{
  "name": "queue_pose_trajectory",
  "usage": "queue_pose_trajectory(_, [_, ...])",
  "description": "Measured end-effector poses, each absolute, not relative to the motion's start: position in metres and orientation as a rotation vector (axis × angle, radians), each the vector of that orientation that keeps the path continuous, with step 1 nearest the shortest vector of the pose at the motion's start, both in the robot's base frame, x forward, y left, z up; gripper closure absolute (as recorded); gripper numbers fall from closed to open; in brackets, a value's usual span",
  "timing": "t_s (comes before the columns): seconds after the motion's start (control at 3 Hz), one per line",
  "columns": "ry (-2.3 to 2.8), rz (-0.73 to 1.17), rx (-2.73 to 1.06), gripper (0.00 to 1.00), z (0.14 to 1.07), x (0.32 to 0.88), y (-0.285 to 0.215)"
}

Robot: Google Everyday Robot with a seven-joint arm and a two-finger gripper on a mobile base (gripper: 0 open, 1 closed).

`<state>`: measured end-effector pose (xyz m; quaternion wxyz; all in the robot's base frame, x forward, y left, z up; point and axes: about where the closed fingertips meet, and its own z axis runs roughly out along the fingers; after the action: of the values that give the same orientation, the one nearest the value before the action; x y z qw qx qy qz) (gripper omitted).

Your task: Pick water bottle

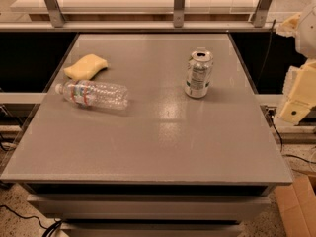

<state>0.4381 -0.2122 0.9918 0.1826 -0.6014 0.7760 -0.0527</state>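
Lying by the left edge, your clear ribbed water bottle (pixel 94 94) neighbours a yellow sponge (pixel 86 65); silver can (pixel 199 74) apart; cream gripper (pixel 296 100) past right edge, it is fully open.

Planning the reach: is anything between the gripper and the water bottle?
The upright silver can stands roughly between the gripper, off the table's right edge, and the water bottle lying at left; a direct line would likely skim its near side.

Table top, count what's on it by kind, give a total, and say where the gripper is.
water bottle: 1
silver can: 1
yellow sponge: 1
Total: 3
The gripper is beyond the right edge of the table, apart from all three.
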Motion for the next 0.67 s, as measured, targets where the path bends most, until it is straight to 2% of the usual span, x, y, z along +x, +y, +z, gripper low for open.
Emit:
queue_pose_trajectory(0.33, [2.185, -0.151, -1.699, 0.0, 0.993, 0.44, -0.202])
queue_pose_trajectory(0.67, [2.141, -0.138, -1.758, 0.0, 0.993, 0.449, -0.162])
